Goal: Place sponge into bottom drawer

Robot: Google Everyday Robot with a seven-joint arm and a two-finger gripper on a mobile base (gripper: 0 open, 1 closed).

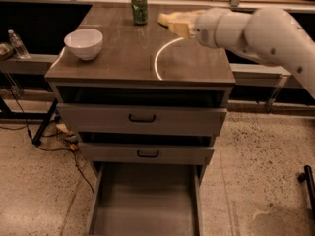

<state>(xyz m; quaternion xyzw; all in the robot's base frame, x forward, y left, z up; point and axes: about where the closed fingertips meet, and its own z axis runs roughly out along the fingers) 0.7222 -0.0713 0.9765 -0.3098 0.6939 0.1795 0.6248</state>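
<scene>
The pale-yellow sponge [172, 20] is at the tip of my white arm, above the brown cabinet top [123, 58], to the right of a green can. My gripper [187, 26] is shut on the sponge, and the sponge hides most of its fingers. The bottom drawer [145, 200] is pulled out towards me at floor level, a wide grey tray with nothing in it. It lies well below and in front of the gripper.
A white bowl [83, 43] stands at the front left of the top, and a green can [139, 7] at the back. The two upper grey drawers [141, 118] with black handles stand slightly ajar. A water bottle [17, 44] and floor cables [66, 134] are to the left.
</scene>
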